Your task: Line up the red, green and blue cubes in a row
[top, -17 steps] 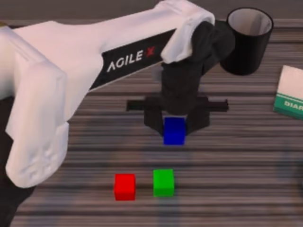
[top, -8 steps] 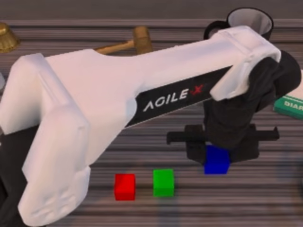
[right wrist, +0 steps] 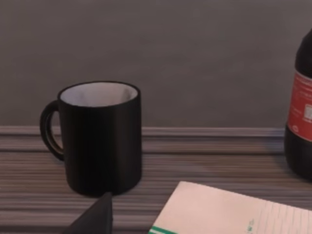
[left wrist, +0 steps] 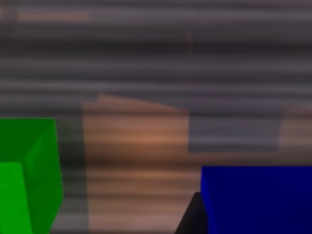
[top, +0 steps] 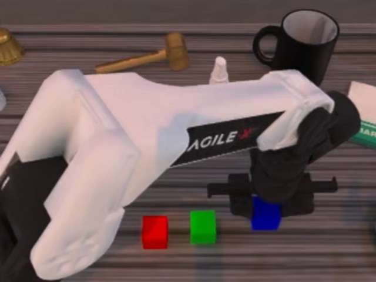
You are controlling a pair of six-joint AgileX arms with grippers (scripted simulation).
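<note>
- Blue is the colour of the cube (top: 265, 214) clamped between the fingers of the left gripper (top: 267, 202), just right of the green cube (top: 202, 226) and slightly farther back than the row line.
- Red cube (top: 155, 231) and green cube are seen side by side on the near part of the table (top: 329, 247), apart by a narrow gap and aligned left to right.
- A crooked row is judged the main risk: if the blue cube is released where it hangs, it would lie a little behind the other two instead of level with them.
- A second risk is judged to be a nudge: were the blue cube lowered too close to the green cube, that cube could be pushed out of line, since all three are light, smooth and hard-edged.
- An uneven gap is also possible, because the blue cube is held farther from the green than the green is from the red.
- In the left wrist view, the blue cube (left wrist: 258, 200) and the green cube (left wrist: 27, 175) are shown as flat-faced blocks with sharp corners over a striped, wood-grained surface.
- Farther back, a glossy black mug (top: 302, 47) with a white inside, a wooden mallet (top: 147, 56) and a small white bottle (top: 219, 69) are seen, well apart from the cubes.
- A white diary with a green band (top: 364, 120) is seen at the right edge.
- No right gripper is shown in the top view; its state cannot be told.
</note>
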